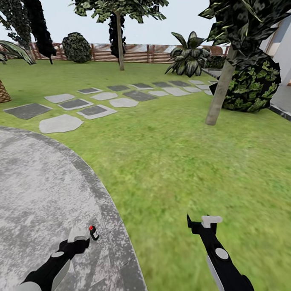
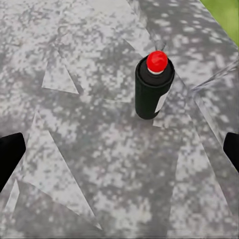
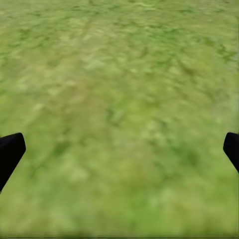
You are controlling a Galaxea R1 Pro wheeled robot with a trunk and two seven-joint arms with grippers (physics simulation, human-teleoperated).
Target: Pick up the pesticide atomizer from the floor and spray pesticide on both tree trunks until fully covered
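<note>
Reaching for the pesticide atomizer [image 1: 93,232] is the step judged to be in hand. From the head camera, the bottle is seen upright on the floor [image 1: 36,191], close to the paving's curved edge, with the left gripper [image 1: 78,236] just beside it but apparently not yet touching. The right gripper [image 1: 204,222] is held out over the lawn [image 1: 183,156]. Two trees are seen beyond, one tree trunk [image 1: 219,94] near the house and another trunk [image 1: 120,42] by the fence.

At the left wrist, the atomizer [image 2: 153,87] is seen ahead of the parted fingertips [image 2: 10,154], nothing yet between them. A short advance, then a closing on the bottle's body, is called for.

At the right wrist, blurred grass [image 3: 119,109] is seen past spread fingers [image 3: 10,152], which hold nothing.
</note>
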